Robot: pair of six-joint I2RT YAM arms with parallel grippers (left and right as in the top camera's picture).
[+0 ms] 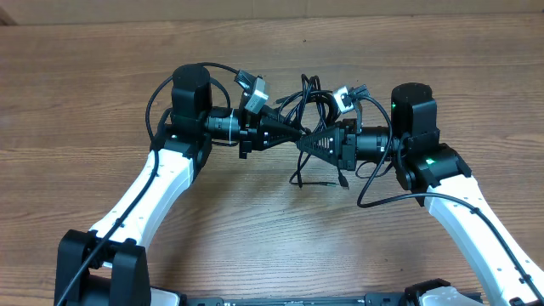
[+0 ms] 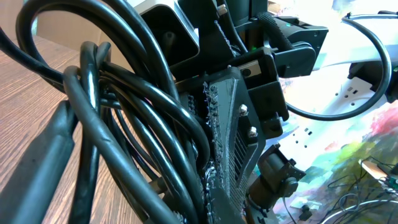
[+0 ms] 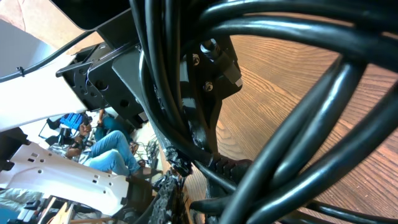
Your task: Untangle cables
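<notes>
Left gripper (image 1: pixel 293 133) has its jaws pinched together on the cables (image 1: pixel 316 100), right at the left edge of the bundle. The right gripper (image 1: pixel 306 143) pokes in from the other side, and its tip sits just near of the left one, so the two practically meet nose to nose in the middle of the surface (image 1: pixel 85 85). Honestly can't tell if the right one is apart or together. Its tip is buried in black cord from above, and its own wrist cam is just a wall of cable.

The cables are one messy clump between and just far of the two tips. The loops stick out toward the far side, and a few strands hang down toward the surface on the near side. One of those ends in a little plug (image 1: pixel 341 181) dangling above the wood.

The left wrist cam shows thick-looking black loops right up against the lens. One of the right gripper's ribbed fingers (image 2: pixel 230 124) is just behind them, and it looks to be touching the strands.

Further out, both arms come in from the near corners, with white links and black wrists. Each has its own fatter wire, with the left wire (image 1: pixel 155 102) arcing on the left and the right wire (image 1: pixel 374 194) curling on the right.
</notes>
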